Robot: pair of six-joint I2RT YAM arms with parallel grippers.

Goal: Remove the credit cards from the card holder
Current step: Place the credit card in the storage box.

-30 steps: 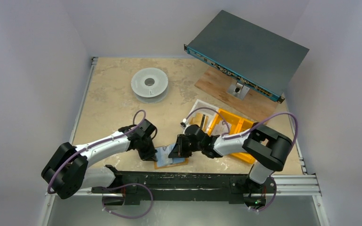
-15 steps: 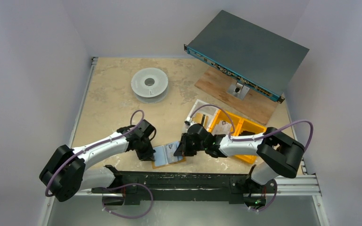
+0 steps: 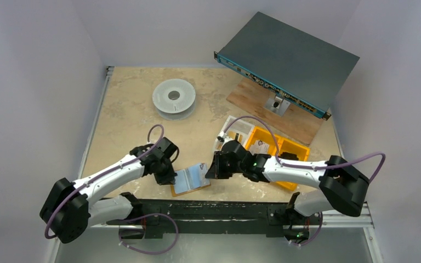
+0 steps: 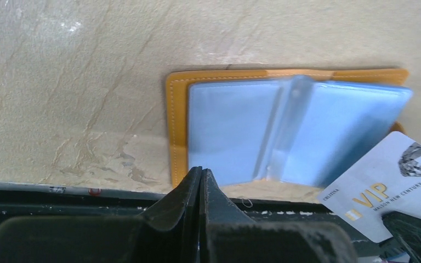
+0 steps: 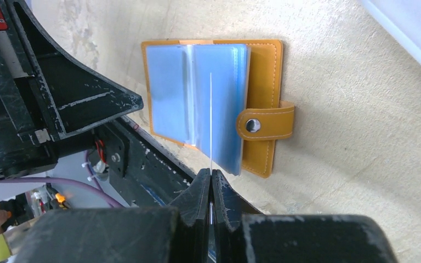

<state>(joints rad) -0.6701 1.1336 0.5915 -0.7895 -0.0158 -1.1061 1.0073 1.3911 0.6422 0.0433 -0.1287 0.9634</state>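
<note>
The card holder (image 3: 188, 182) lies open near the table's front edge, a mustard-orange cover (image 5: 264, 66) with blue clear sleeves (image 4: 235, 126) and a snap strap (image 5: 259, 125). My left gripper (image 4: 200, 171) is shut on the card holder, and its tips are at the holder's left edge (image 3: 170, 178). My right gripper (image 5: 211, 174) is shut on a white credit card (image 4: 381, 186) marked VIP. In the right wrist view this card (image 5: 211, 109) shows edge-on as a thin line over the sleeves. That gripper (image 3: 209, 172) is at the holder's right side.
A black rail (image 3: 214, 208) runs along the near edge just below the holder. Orange bins (image 3: 277, 147) and a white packet (image 3: 234, 125) lie behind the right arm. A white spool (image 3: 174, 97) sits at the back left, a grey rack unit (image 3: 288, 57) on a wooden board (image 3: 263, 107) at the back right.
The card holder and my left gripper have slid a little to the left. My right arm's elbow has swung out to the right, its gripper still shut on the card.
</note>
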